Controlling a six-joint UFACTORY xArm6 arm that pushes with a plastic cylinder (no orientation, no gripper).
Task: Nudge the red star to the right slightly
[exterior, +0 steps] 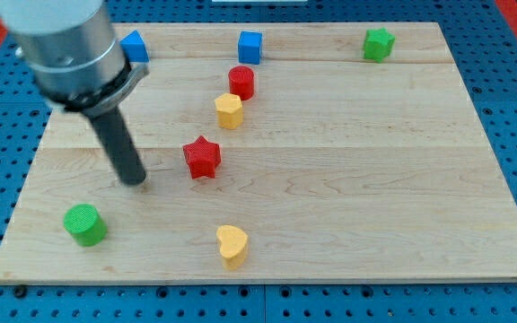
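Note:
The red star (202, 157) lies on the wooden board (375, 179), left of the middle. My tip (134, 181) rests on the board to the left of the star and slightly lower in the view, with a gap of bare wood between them. The rod rises up and to the left into the grey arm at the view's top left.
A red cylinder (241, 82) and a yellow block (229, 111) sit above the star. A yellow heart (232, 244) lies below it. A green cylinder (84, 224) is at lower left. Blue blocks (134, 47) (250, 46) and a green block (378, 43) line the top edge.

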